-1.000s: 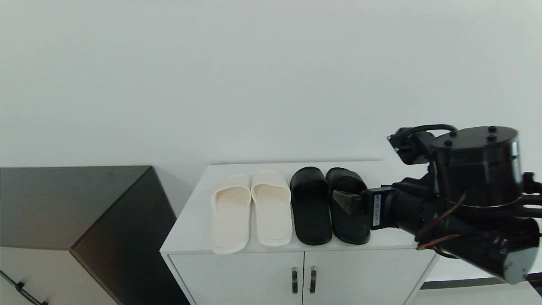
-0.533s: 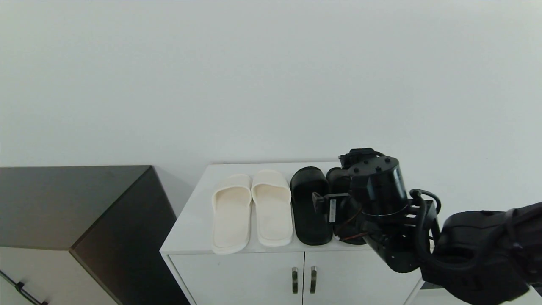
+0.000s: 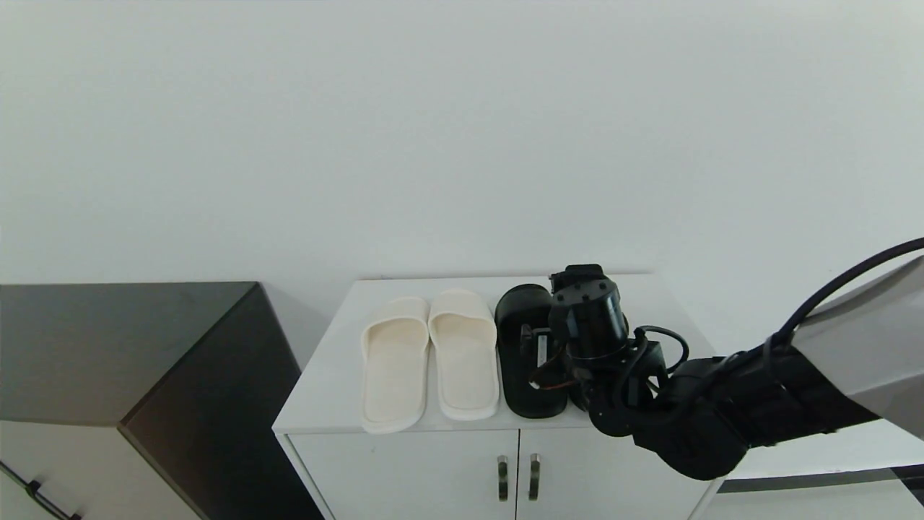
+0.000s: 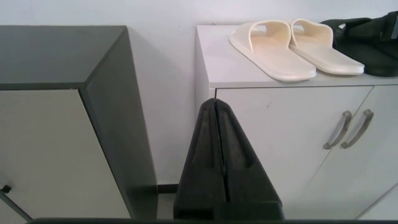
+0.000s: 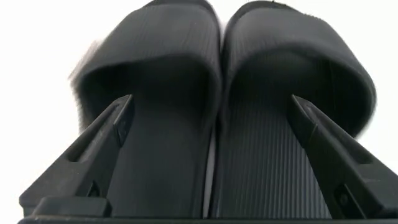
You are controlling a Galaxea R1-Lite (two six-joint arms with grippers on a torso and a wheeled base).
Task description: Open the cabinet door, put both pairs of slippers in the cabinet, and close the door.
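Observation:
The white cabinet (image 3: 332,383) has both doors shut, with its two handles (image 3: 517,477) side by side at the middle. On its top lie a cream pair of slippers (image 3: 429,357) and a black pair (image 3: 527,354). My right arm (image 3: 588,325) hangs over the black pair and hides most of the right-hand black slipper. My right gripper (image 5: 211,102) is open, its fingers (image 5: 99,162) spread wide with both black slippers (image 5: 217,124) close in front, between them. My left gripper (image 4: 215,109) is shut and empty, low in front of the cabinet's left corner (image 4: 211,93).
A dark-topped cabinet (image 3: 108,347) stands close on the left of the white one, with a narrow gap between them. A plain wall runs behind. The cabinet top to the right of the black pair (image 3: 671,318) is bare.
My right arm has swung in from the right and come down over the black slippers. The slippers and the doors have not moved.

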